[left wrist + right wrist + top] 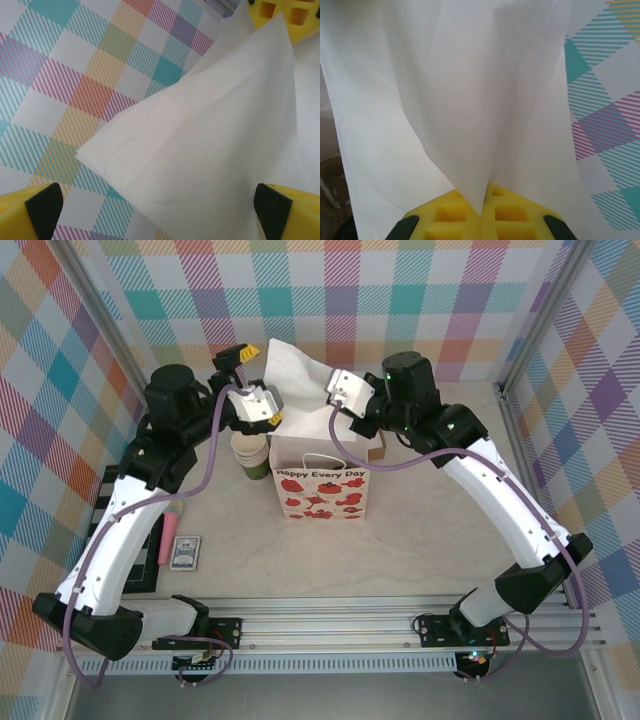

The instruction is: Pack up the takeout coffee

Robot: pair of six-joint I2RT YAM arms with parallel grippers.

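White tissue paper hangs above the back edge of the gift bag in the top view; the bag stands upright mid-table, mouth up. Over the bag's back right corner the right gripper is pinched tight on the sheet. Over the back left corner the left gripper has its fingers spread wide and grips nothing. A stack of cups stands just left of the bag. A card box lies well apart, front left of the bag. I cannot tell where the coffee cup is. The bag's inside is hidden under the sheet and arms, so it may sit in there, but that is a guess.

Left wrist view: tissue paper lies between the wide-set fingers of the left gripper; no contact seen.

Right wrist view: the right gripper has its jaws closed on a folded corner of the tissue paper, the rest draping over it.

The step looks like passing the sheet from the right gripper to the left above the bag. To do it well:
- Hold the right pinch still up high until the left gripper has closed on the sheet, then let go.
- Use the left gripper to take hold of the loose edge.
- Go slowly, since thin paper tears and a light bag tips or slides if nudged.
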